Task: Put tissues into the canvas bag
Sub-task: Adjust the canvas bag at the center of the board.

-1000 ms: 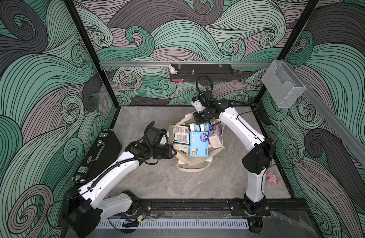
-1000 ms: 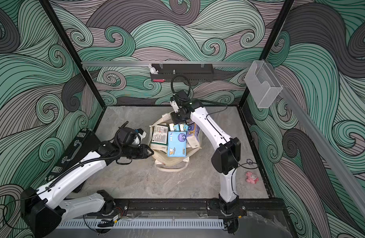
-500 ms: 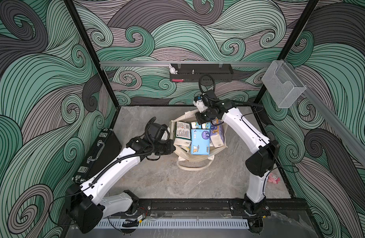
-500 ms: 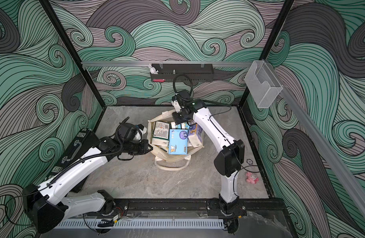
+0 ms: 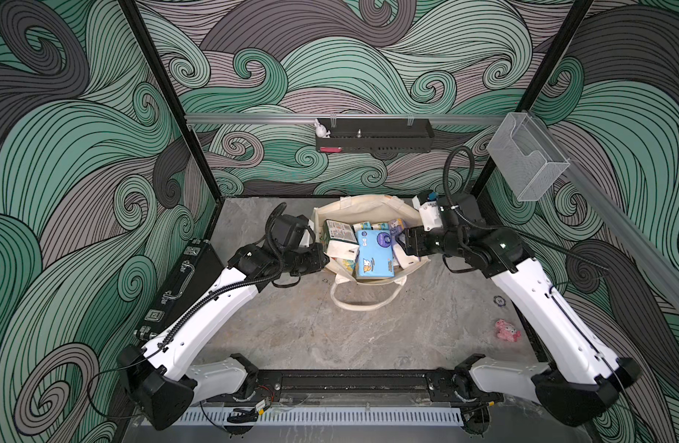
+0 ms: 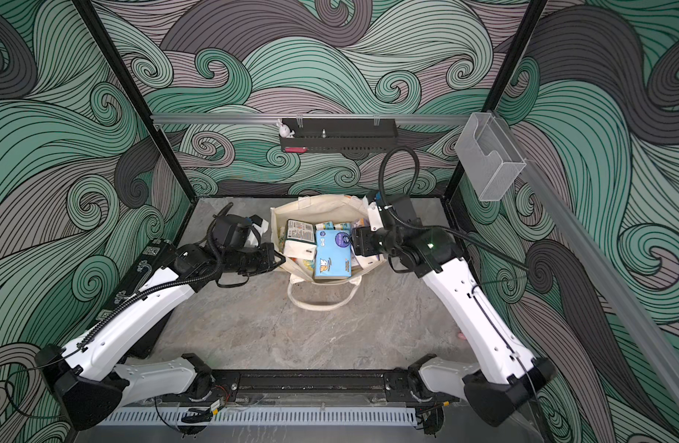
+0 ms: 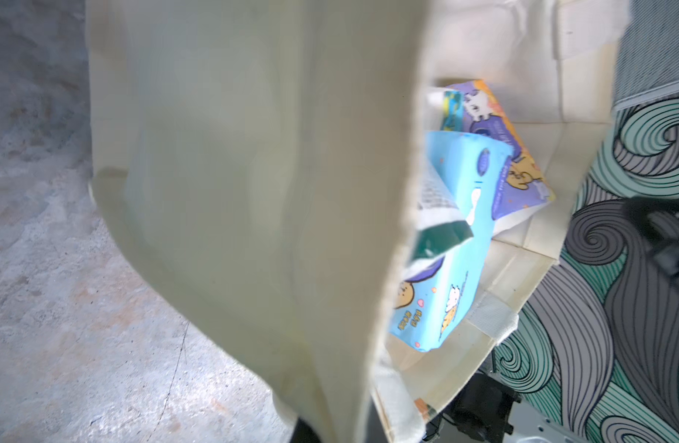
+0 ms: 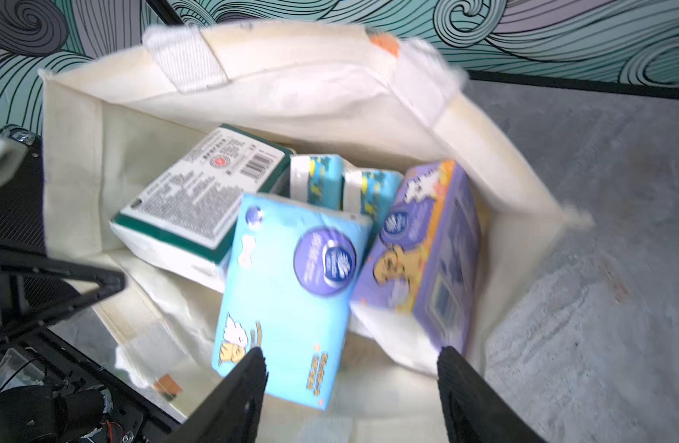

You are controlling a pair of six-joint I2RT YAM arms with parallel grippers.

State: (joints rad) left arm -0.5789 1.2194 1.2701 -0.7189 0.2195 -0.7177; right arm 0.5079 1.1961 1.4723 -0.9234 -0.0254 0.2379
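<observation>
Tissues are seen inside the canvas bag (image 5: 365,209), mouth up. The light blue pack (image 5: 374,253) is laid on top, long axis from the bag's back wall to its front rim, with the green-white pack (image 5: 340,234) beside it (barcode up). The bag's left wall is pinched by the left gripper (image 5: 324,257), jaws closed. The right gripper (image 8: 351,351) is held at the bag's right rim, jaws wide, nothing gripped. A black case (image 5: 184,276) is left of the bag and a pink toy (image 5: 507,330) well right. In front, a handle loop (image 5: 365,303) is draped on bare tabletop (image 5: 330,337).

Cream canvas bag (image 5: 368,209), light blue, purple and green-white tissues (image 5: 374,255), green swirl-patterned walls (image 5: 61,153), grey marbled table (image 5: 330,326)
</observation>
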